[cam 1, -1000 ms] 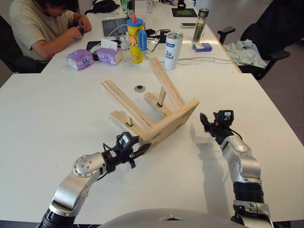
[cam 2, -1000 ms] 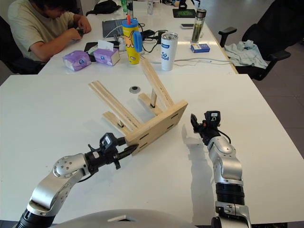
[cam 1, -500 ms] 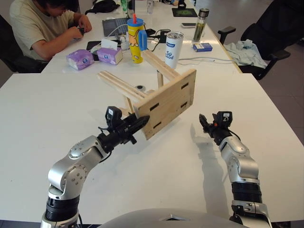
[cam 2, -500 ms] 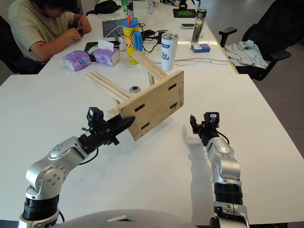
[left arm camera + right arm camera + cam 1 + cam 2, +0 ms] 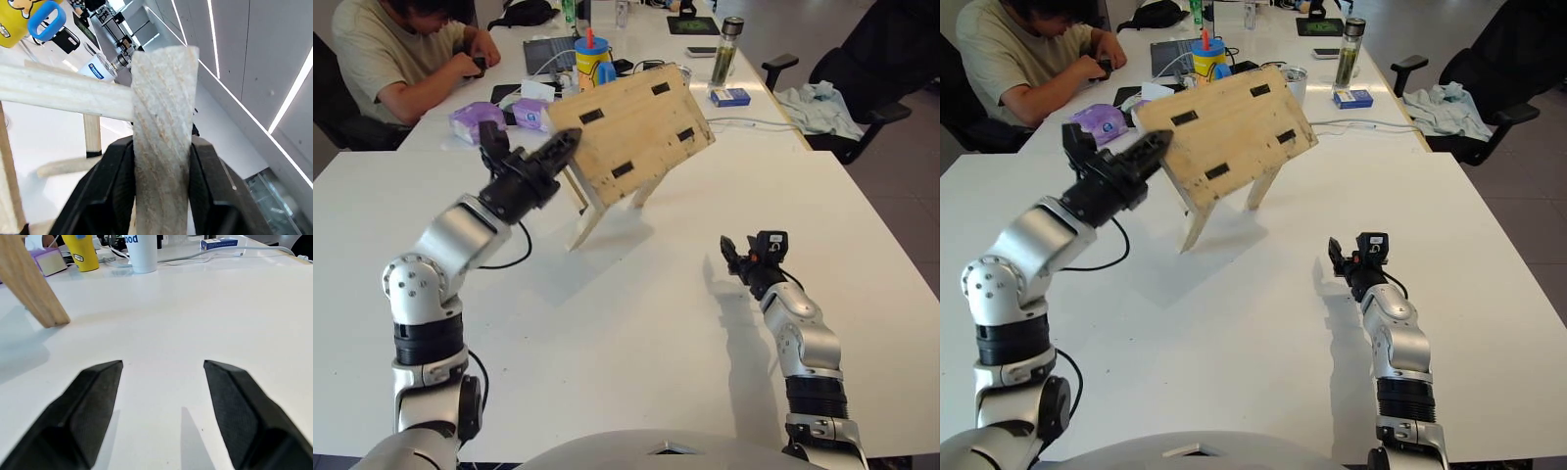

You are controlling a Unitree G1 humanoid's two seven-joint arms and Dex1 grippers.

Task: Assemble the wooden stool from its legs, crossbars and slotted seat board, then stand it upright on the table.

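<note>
Left claw (image 5: 556, 152) clamped on seat board (image 5: 164, 122) edge. Stool (image 5: 631, 122) tilted, leg feet (image 5: 579, 238) on counter (image 5: 636, 343). Right claw (image 5: 163, 363) spread, empty, well apart. Risk: one-edge grip slips, stool pivots, topples toward cup (image 5: 590, 54) behind.

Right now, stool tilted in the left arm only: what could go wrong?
The fingers of the left gripper pinch only one edge of the seat board; the stool may twist or slip.
Tilted on its near legs, it could topple toward the tumbler behind if released.
The right gripper is open and apart: no support.
</note>
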